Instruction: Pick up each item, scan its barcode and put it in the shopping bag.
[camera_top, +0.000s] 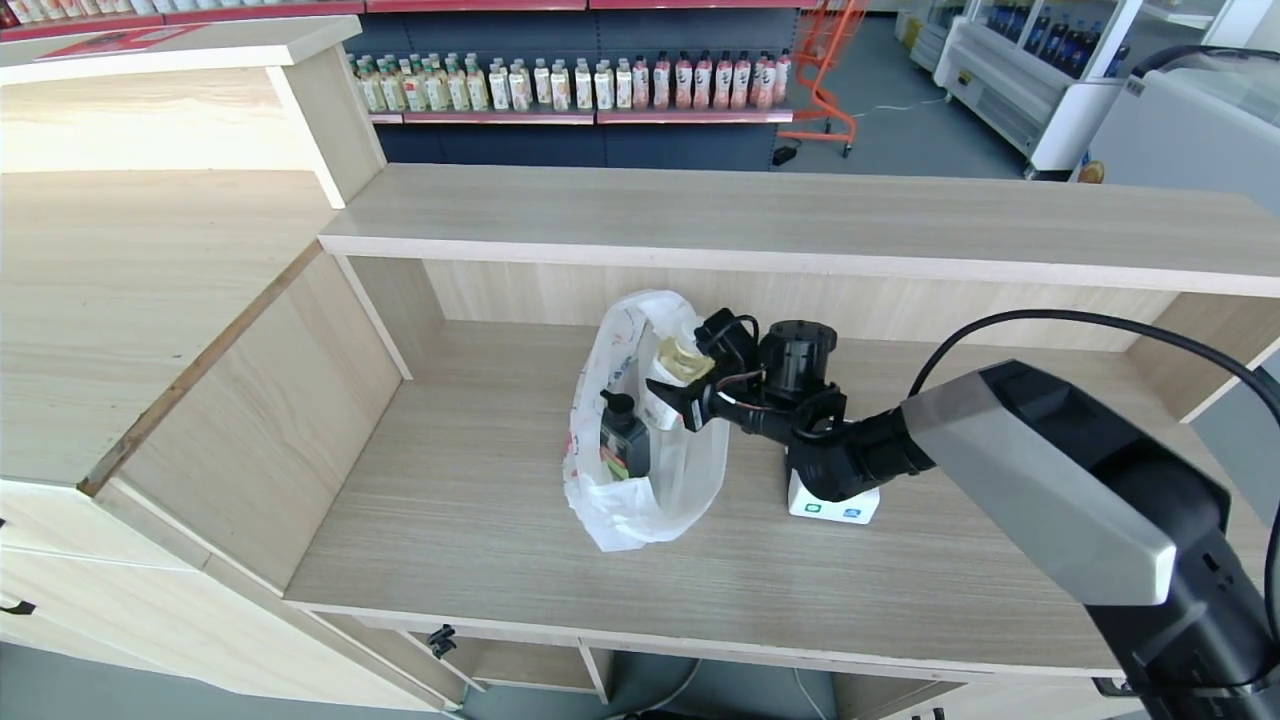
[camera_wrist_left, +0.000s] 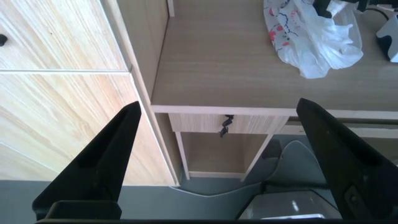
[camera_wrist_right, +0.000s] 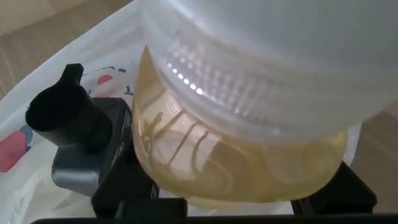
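- In front of the counter, left gripper (camera_wrist_left: 219, 109): fingers spread wide, empty.
- Centre frame, shopping bag (camera_top: 610, 505) holds a black pump bottle (camera_top: 624, 440); its red print is unreadable.
- At the bag's mouth, right gripper (camera_top: 690, 395): fingers clamped on a yellowish bottle (camera_top: 683, 362).
- Right of the bag, white scanner box (camera_top: 835, 505): markings illegible.
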